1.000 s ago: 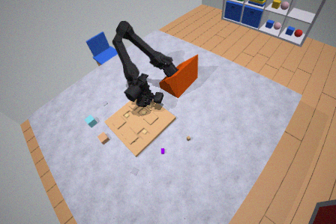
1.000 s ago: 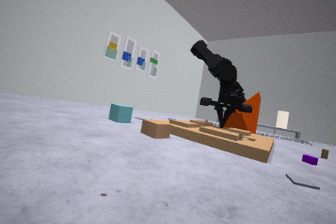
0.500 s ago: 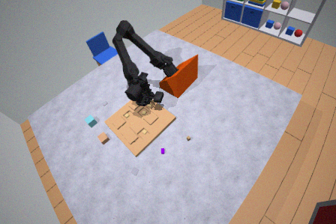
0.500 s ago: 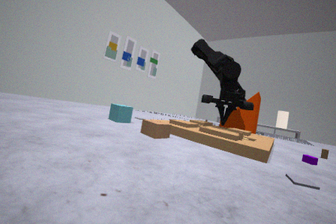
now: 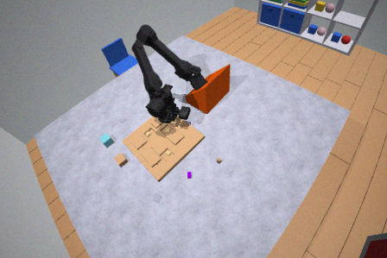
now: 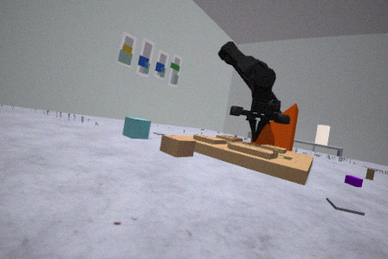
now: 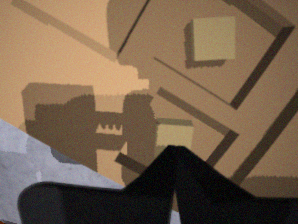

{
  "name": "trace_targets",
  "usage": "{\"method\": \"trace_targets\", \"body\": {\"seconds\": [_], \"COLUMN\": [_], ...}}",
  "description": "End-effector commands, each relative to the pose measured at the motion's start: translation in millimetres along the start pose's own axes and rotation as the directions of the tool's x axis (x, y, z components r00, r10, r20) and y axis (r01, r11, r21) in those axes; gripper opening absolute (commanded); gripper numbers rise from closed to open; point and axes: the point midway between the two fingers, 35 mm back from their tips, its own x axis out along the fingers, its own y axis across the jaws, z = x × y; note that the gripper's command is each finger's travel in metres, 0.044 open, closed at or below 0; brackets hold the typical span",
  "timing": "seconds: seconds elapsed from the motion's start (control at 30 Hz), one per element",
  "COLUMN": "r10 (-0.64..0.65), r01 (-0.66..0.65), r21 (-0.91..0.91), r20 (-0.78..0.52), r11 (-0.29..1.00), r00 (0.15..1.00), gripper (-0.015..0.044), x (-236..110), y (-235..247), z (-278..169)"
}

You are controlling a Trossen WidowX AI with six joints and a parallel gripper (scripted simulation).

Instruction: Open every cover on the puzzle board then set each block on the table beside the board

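The tan puzzle board lies flat, with several flat covers on it, among them one cover near the left corner and another cover on the right. A pale yellow block sits in an uncovered well. A smaller pale yellow block shows just ahead of the fingertips in the wrist view, partly hidden by them. A third pale block sits in a well toward the front. My gripper is shut and empty, low over the board's back part.
A teal cube and a tan block lie left of the board. A purple block and a small brown block lie to its right. An orange wedge stands behind.
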Motion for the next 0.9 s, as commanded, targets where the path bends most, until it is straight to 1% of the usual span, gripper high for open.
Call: {"method": "trace_targets", "body": {"seconds": [0.0,0.87], "r10": [0.004,0.004], "r01": [-0.004,-0.004], "r21": [0.004,0.004], "r20": [0.001,0.001], "r11": [1.0,1.0], "r00": [1.0,1.0], "gripper": [0.0,0.0], "x": [-1,11], "y": [0,0], "z": [1,1]}}
